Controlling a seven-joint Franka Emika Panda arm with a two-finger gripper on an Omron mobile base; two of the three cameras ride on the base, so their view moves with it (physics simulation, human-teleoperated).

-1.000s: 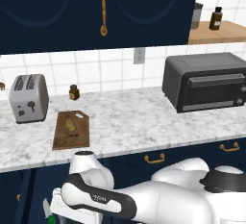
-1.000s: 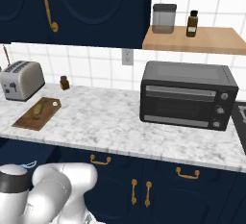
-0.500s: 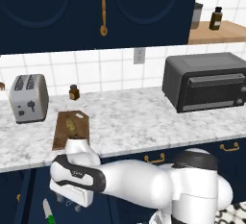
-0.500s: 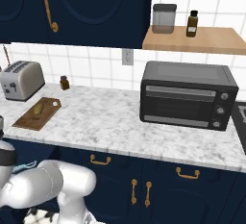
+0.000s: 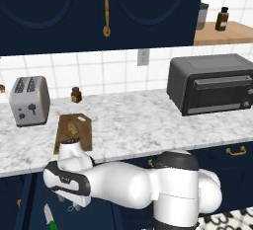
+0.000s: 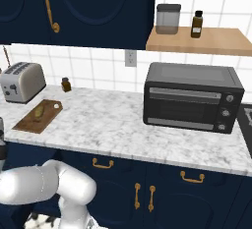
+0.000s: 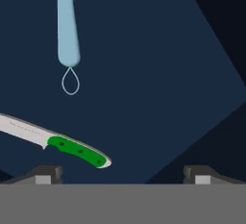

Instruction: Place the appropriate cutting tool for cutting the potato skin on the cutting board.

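The arm has swung down below the table edge, bringing the fingers (image 7: 123, 172) over the tools. Spread wide and empty, they face the peeler (image 7: 67, 26) ahead-left, beyond the knife (image 7: 57, 143); grasping comes next.

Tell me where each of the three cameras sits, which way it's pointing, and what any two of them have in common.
Left base view: behind the arm to its left, looking forward and down at the counter, cutting board and potato; the white arm crosses the bottom.
Right base view: behind to the right, facing the same counter; arm at lower left.
Hand view: on the hand, looking along the gripper at the peeler and knife on a dark surface.
Shared: both base views show the toaster, board and toaster oven.
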